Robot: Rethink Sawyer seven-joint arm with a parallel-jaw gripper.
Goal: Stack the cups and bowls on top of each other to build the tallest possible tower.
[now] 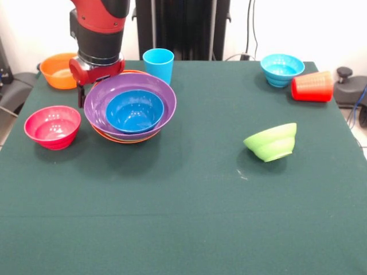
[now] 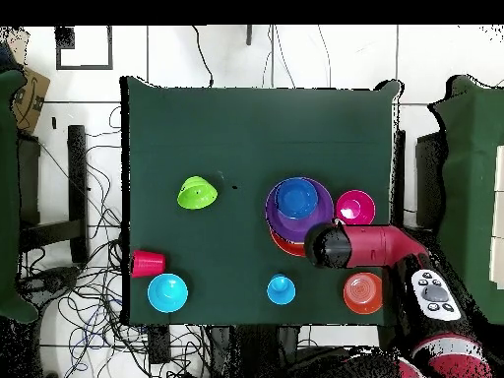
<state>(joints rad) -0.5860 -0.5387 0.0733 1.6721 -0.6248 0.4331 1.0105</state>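
Note:
The tower (image 1: 131, 109) is a wide orange bowl at the bottom, a large purple bowl (image 1: 97, 98) in it and a smaller dark blue bowl (image 1: 135, 110) on top; a sliver of a large lime green bowl shows between the orange and purple ones. My gripper (image 1: 85, 91) hangs at the pile's rear left rim, and the rim hides part of it. In the overhead view the arm's wrist (image 2: 330, 246) covers it beside the tower (image 2: 297, 205). The light blue cup (image 1: 158, 64) stands upright just behind the pile. The red ridged cup (image 1: 312, 87) lies on its side at the far right.
A magenta bowl (image 1: 53, 126) sits left of the pile and a small orange bowl (image 1: 58, 70) at the far left corner. A small lime green bowl (image 1: 271, 142) lies tilted at mid right. A light blue bowl (image 1: 281, 69) stands next to the red cup.

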